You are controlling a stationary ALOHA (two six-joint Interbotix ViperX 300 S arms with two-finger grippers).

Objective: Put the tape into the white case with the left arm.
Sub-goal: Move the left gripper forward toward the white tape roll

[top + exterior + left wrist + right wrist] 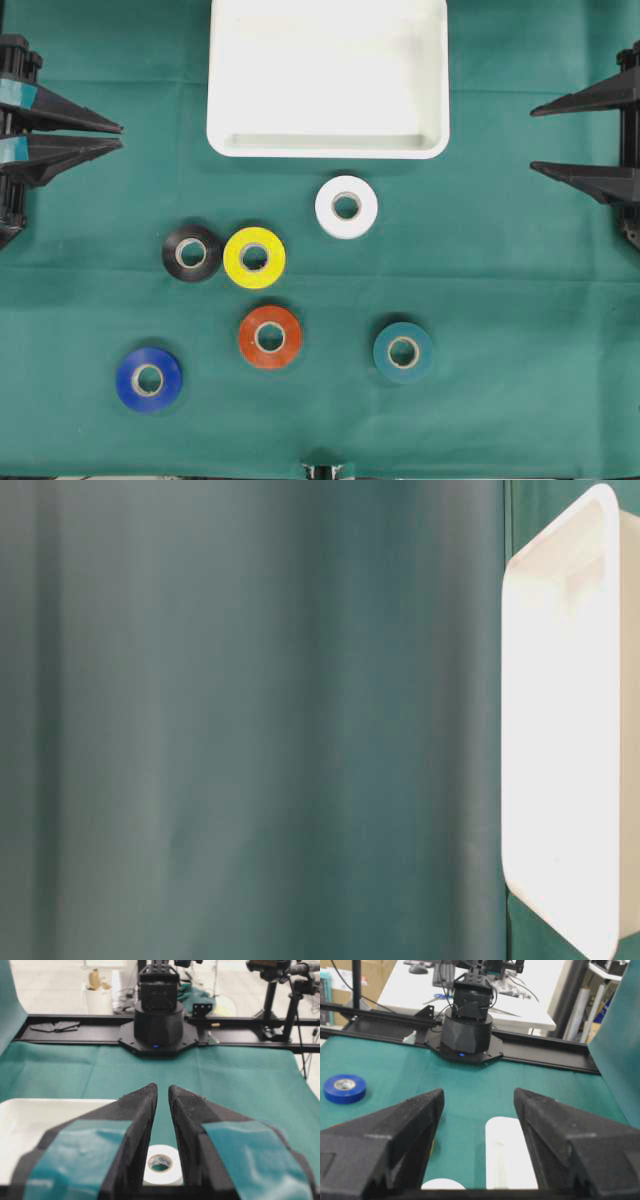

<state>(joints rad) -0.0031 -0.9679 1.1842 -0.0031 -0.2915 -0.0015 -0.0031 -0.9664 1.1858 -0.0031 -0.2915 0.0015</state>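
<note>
Left hand (118,137) nearly closed, empty, parked. We open it wide, drop squarely over white tape roll (346,206), then lift to white case (327,146).

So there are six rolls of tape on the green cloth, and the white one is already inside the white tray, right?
Not quite. There are six rolls, but the white roll lies on the green cloth, just outside the white tray, which holds nothing. The overhead view shows this.

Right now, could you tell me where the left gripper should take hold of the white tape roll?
The white tape roll lies flat, hole up, touching nothing. I would likely bring the left gripper straight down, one finger in the hole, one outside, pinching the ring wall on its left side.
</note>
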